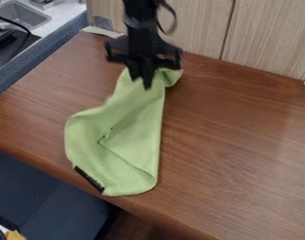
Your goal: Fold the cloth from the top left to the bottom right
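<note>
the black gripper hangs at the upper middle of the frame, right over the upper end of the green cloth; i cannot tell how far open it is, nor whether it has hold of any fabric; the arm comes in from the top edge, left of centre; the cloth lies on the brown wooden table, from the upper middle down to the lower left of the frame, narrow at the top and wider at the bottom, with a crease across its lower part and a dark strip along its lower left edge; pale wooden panels stand behind the table at the upper right; a metal sink sits at the upper left
</note>
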